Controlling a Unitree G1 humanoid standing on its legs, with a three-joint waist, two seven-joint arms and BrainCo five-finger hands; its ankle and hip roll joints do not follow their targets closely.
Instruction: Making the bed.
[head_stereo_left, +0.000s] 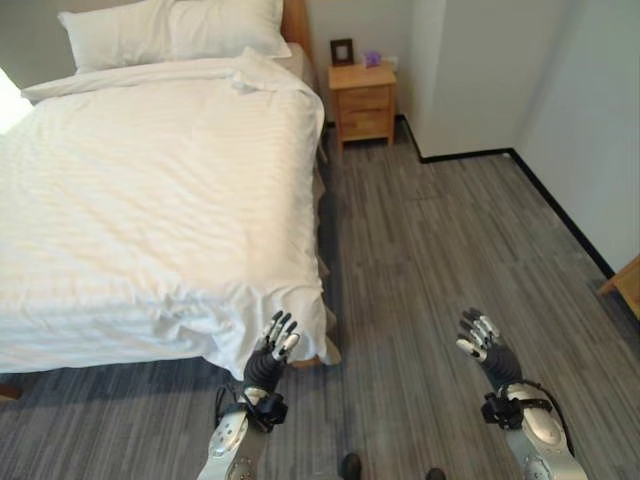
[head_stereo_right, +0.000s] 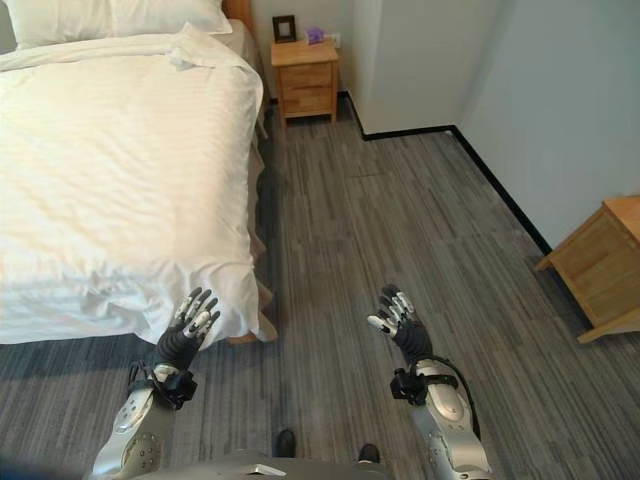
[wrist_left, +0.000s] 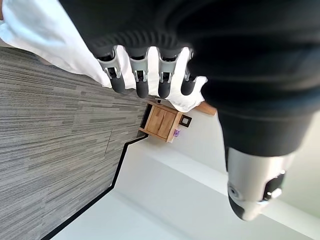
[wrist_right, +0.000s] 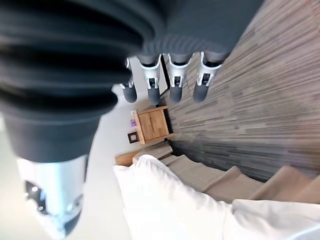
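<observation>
The bed (head_stereo_left: 150, 190) looked nearly made: the white duvet (head_stereo_left: 160, 230) lay spread over the mattress and hung over the foot, with two pillows (head_stereo_left: 175, 30) at the head. What seemed left was tidying, since the duvet's near corner (head_stereo_left: 290, 320) was rumpled and a folded bit stood up near the pillows. The left hand (head_stereo_left: 275, 345) was raised just in front of that hanging corner, fingers spread and holding nothing; whether it touched the cloth could not be told. The right hand (head_stereo_left: 482, 340) hovered over the wooden floor (head_stereo_left: 450, 250), well apart from the bed, fingers likewise spread and empty. A bedside table (head_stereo_left: 363, 100) with a small frame (head_stereo_left: 342, 50) stood by the headboard, and another piece of wooden furniture (head_stereo_right: 605, 260) stood to the right; neither blocked the way.
</observation>
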